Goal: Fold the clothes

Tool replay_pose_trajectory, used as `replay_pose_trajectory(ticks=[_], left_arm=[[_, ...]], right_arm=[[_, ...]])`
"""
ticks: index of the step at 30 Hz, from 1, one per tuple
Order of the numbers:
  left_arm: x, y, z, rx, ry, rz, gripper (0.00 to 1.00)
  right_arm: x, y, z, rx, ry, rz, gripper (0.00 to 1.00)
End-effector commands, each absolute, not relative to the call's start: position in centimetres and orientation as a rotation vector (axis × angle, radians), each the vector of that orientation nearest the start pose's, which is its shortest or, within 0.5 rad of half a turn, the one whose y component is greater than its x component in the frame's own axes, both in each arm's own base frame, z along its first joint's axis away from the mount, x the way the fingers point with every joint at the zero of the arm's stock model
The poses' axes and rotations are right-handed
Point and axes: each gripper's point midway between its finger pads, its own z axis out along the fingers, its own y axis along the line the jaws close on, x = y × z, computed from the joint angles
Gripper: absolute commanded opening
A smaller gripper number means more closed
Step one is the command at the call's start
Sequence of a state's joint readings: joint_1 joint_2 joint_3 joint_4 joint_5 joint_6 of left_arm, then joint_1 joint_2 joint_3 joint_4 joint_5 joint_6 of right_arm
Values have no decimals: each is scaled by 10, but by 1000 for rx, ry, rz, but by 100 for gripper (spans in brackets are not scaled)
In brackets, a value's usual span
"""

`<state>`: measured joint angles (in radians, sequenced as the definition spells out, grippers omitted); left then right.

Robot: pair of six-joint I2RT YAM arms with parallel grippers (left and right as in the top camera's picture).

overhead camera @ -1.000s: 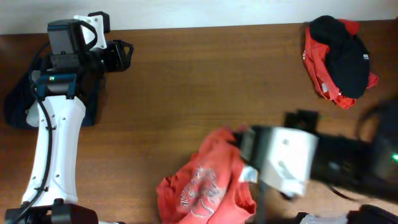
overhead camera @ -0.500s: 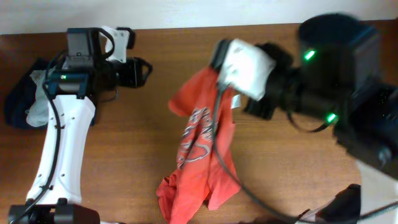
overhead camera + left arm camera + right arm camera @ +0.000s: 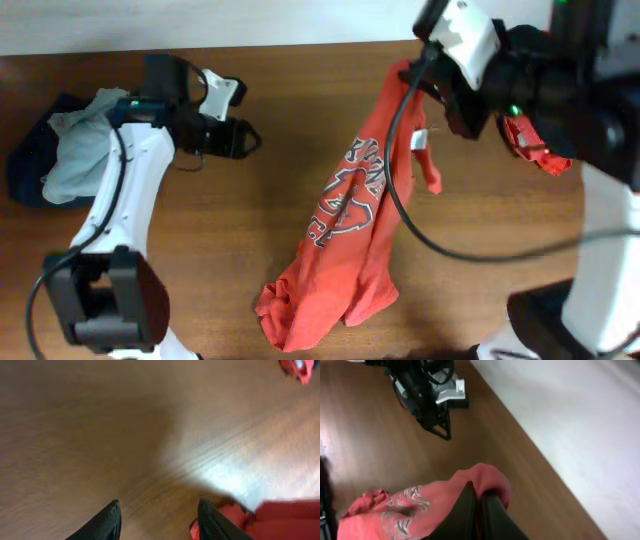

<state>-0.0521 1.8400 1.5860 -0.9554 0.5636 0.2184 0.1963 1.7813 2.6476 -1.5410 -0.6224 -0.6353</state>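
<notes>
An orange-red T-shirt (image 3: 350,240) hangs stretched from its upper fold down to the wooden surface (image 3: 230,250), with its lower end crumpled near the front edge. Its white-and-dark block lettering (image 3: 345,190) is too creased to read, and a small white tag (image 3: 418,138) shows no legible text. The right end effector (image 3: 408,72) is clamped on the shirt's upper fold. The left end effector (image 3: 243,135) stands with jaws apart and empty over bare wood. A second ago the shirt already hung from the raised right end effector, nearer the front. It has since been drawn toward the far side.
</notes>
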Motion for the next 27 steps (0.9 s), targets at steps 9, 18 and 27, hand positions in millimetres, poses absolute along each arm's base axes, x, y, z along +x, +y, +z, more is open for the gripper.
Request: replay_pose_trajectory(ticks=[9,18,27], left_arm=[[356,-170,138,936,2621,-971,56],[298,-219,133,1402,2503,-1028,73],[288,-273,135,1612,2259,-1023,76]], right_arm=[[355,149,452,-1077,1849,515,4],[356,145,451,-1064,1858,509,5],[354,145,449,-1064,1871,516,5]])
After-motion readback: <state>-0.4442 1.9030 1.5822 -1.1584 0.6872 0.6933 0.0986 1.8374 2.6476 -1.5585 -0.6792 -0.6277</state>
